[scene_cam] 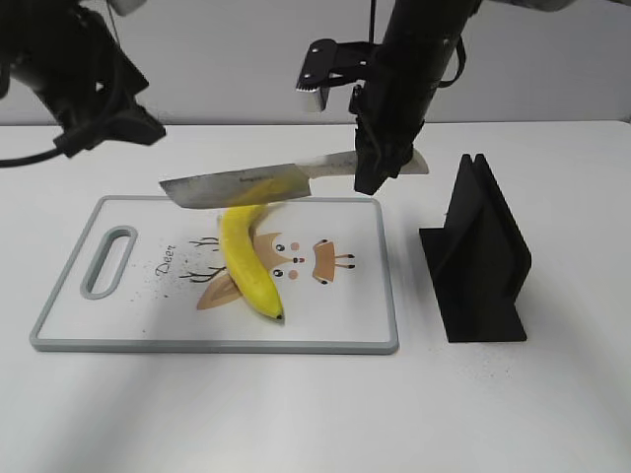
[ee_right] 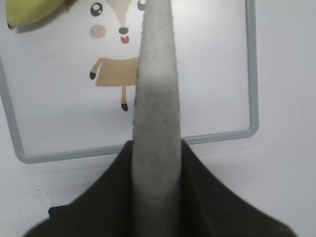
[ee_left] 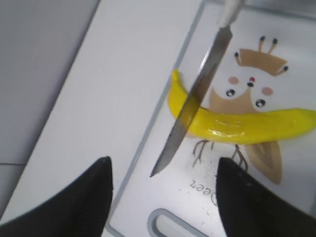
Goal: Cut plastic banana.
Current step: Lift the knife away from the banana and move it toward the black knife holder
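White desk surface (scene_cam: 296,414) under a pale grey wall carries everything. One whole, curved, glossy yellow plastic banana (scene_cam: 246,261) lies near the middle of a white rectangular cutting board with a grey rim and a handle slot (scene_cam: 59,340), which sits toward the desk's left and front edges. Cursive writing reading "Deer" (scene_cam: 166,261) is printed beside a brown cartoon deer (scene_cam: 306,258) on the board. A single steel-bladed knife with a speckled grey handle (scene_cam: 237,185) hangs above the banana's far end; small lettering on the blade is too fine to read. The right gripper (scene_cam: 380,163) is clamped on the knife handle, which only the right wrist view shows up close. The left gripper (ee_left: 163,197), fingers spread wide and holding nothing, hovers over the board's left end. One black slotted knife stand (scene_cam: 478,256) sits toward the desk's right edge, seen whole only from the exterior.
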Controlling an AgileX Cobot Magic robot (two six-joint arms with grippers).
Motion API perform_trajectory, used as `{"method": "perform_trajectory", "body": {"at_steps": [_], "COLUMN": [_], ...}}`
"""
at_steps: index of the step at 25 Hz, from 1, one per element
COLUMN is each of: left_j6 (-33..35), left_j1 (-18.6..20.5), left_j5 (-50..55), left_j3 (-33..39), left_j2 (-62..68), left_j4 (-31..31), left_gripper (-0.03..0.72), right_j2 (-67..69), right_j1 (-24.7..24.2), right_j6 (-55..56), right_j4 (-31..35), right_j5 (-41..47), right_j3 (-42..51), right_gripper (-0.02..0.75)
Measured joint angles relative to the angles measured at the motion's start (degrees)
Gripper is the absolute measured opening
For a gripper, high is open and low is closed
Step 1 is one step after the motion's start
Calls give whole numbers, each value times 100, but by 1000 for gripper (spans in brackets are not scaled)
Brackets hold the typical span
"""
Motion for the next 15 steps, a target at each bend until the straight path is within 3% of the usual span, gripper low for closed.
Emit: {"method": "perform_trajectory", "body": {"at_steps": [4,8,15], "left_j6": [-794,-2081,-4558], "left_j1": [124,430,1007], "left_j5": [-369,-511,-285], "left_j3": [-28,-28,-32], "left_j2": [-346,-672,-1168], "left_j4": [81,265,1168], "left_gripper": [615,605,591], "right_j2": [-317,-754,-1305], "right_j1": [0,0,0], "right_j6": [140,810,3146], "right_j4": [0,0,-19], "right_j5": [6,12,23], "right_j3": [0,0,6], "right_gripper": [181,181,181]}}
